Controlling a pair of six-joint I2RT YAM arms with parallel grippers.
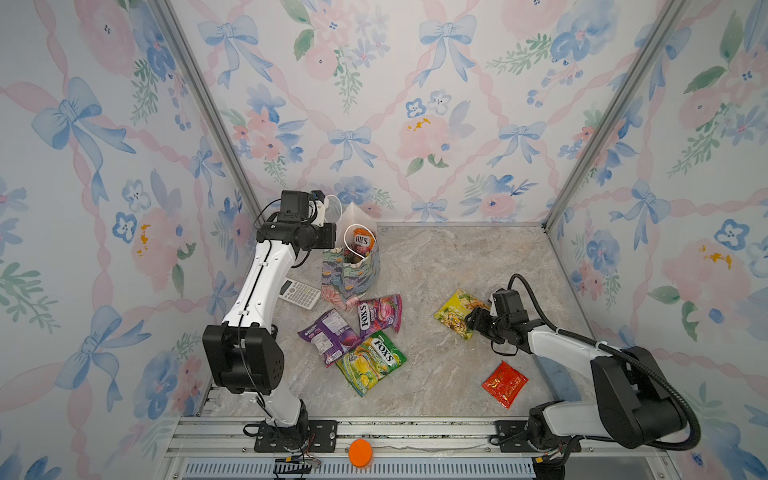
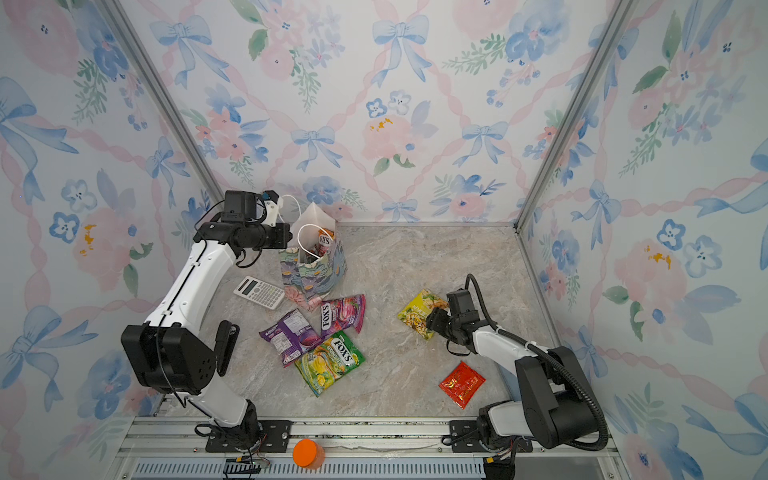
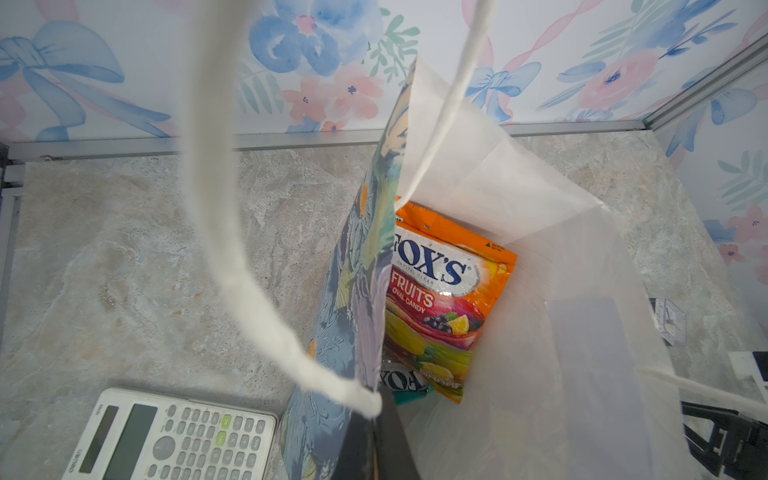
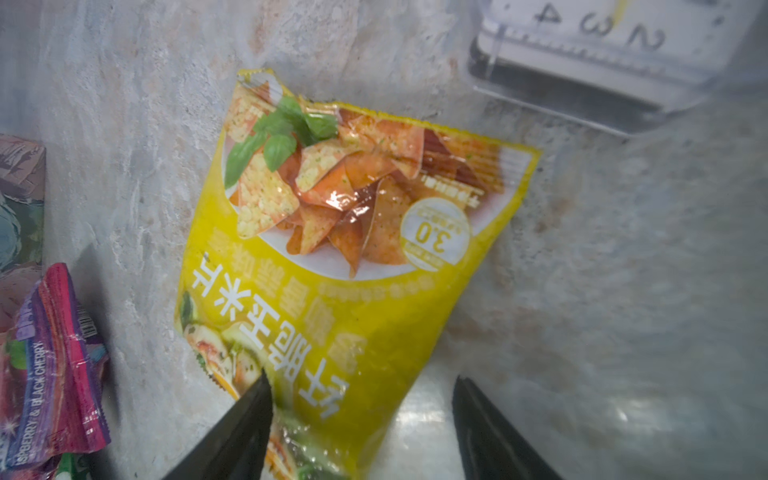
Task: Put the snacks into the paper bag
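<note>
Left claw [image 3: 385,432] is pinched shut on the paper bag [image 1: 351,278], at the rim of one wall right where a white cord handle [image 3: 232,232] joins it. The bag stands upright at the back left of the counter [image 1: 457,257] with its mouth open. Inside we see an orange FOX'S packet [image 3: 440,291] lying over a teal packet [image 3: 409,397]. Right claw [image 4: 361,377] sits low over the near end of the yellow packet [image 4: 353,249] with its jaws wide, one over the packet's edge and the other over bare counter beside it. We can't tell if either touches. The yellow packet lies flat right of centre, well apart from the bag. Not bagged: pink packet [image 1: 380,313], purple packet [image 1: 328,334] and green-yellow packet [image 1: 370,359], bunched and touching just in front of the bag. The red sachet [image 1: 505,382] lies alone near the front right. The calculator [image 1: 299,293] lies just left of the bag.
</note>
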